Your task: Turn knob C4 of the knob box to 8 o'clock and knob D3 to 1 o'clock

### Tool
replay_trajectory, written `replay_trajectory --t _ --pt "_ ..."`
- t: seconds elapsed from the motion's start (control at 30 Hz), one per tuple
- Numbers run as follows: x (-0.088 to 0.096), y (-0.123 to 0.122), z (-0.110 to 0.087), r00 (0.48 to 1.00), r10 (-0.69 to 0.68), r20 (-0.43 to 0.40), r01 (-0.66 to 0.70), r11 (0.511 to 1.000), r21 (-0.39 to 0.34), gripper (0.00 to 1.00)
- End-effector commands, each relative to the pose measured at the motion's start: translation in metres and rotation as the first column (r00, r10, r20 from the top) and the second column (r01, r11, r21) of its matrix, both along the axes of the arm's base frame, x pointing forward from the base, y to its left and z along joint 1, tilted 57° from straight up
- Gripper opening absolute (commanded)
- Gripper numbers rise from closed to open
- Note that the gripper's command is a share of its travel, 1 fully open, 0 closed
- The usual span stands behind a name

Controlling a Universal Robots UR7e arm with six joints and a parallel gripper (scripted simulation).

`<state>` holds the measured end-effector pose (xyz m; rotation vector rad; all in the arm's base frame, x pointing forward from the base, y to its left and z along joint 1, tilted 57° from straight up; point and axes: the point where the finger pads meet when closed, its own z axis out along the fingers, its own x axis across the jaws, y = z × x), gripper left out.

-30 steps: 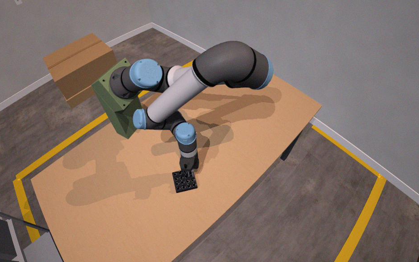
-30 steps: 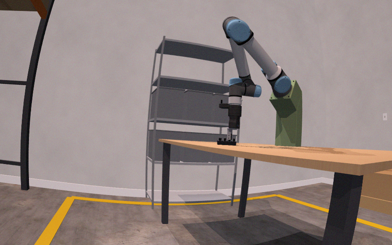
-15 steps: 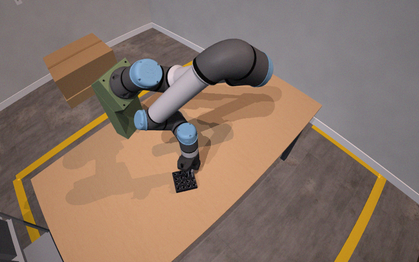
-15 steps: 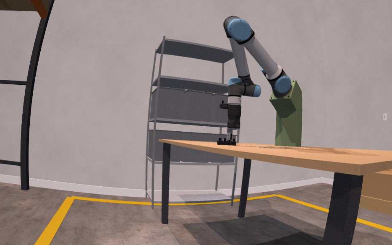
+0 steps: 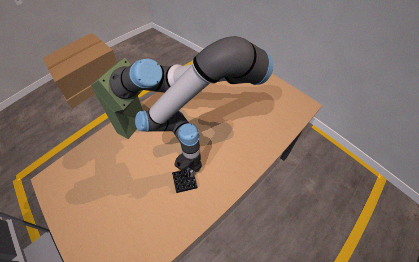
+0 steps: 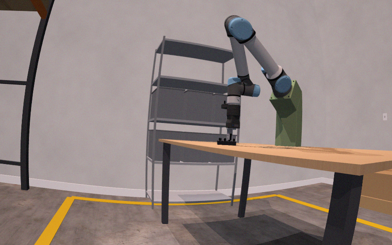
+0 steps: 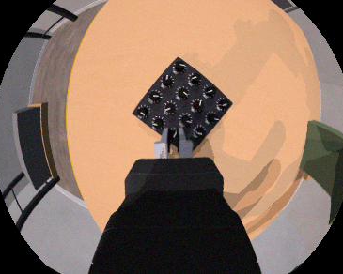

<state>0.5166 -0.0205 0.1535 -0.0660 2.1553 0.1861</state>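
- The knob box (image 5: 185, 184) is seen standing flat on the wooden table (image 5: 106, 202), towards the table's middle and well away from the edges.
- In the wrist view the knob box (image 7: 182, 95) is shown turned cornerwise, like a diamond, with its four rows of dark knobs and white marks visible; the printed names are too small to be read.
- The gripper (image 5: 189, 172) is held straight down over the edge of the box that lies nearest the arm's base.
- From the side, the gripper (image 6: 229, 137) is seen reaching down to the top of the low black box (image 6: 226, 142).
- The two pale fingers are drawn close together and are pinched on one knob (image 7: 175, 136) in the box's outer row, next to the one at the lower corner as seen from the wrist; which knob it is cannot be told.
- The arm (image 5: 175, 94) is folded, its grey elbow raised high above the table, and it is mounted on a green pedestal (image 5: 116, 104) at the table's far side.
- A cardboard carton (image 5: 77, 65) is placed on the floor behind the pedestal.
- A grey metal shelf (image 6: 188, 106) is seen against the wall beyond the table (image 6: 313, 155).
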Motion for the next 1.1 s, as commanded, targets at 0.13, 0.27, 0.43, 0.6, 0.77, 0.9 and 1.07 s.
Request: replay_trajectory --t 0.13,0.27,0.43,0.6,0.77,0.9,1.07 --pt "0.0015 0.0005 0.0025 0.991 -0.126 -0.043 0.132 0.975 0.180 0.30" --pt "0.0015 0.0005 0.0025 0.986 -0.155 -0.058 0.164 0.961 0.224 0.30" --pt "0.0015 0.0005 0.0024 0.979 -0.189 -0.079 0.204 0.939 0.278 0.30" --pt "0.0015 0.0005 0.0024 0.969 -0.225 -0.105 0.247 0.909 0.336 0.30" --pt "0.0015 0.0005 0.0022 0.959 -0.254 -0.128 0.284 0.879 0.383 0.30" --pt "0.0015 0.0005 0.0020 0.955 -0.264 -0.137 0.297 0.867 0.399 0.30" --pt "0.0015 0.0005 0.0020 0.946 -0.283 -0.155 0.323 0.842 0.432 0.30"
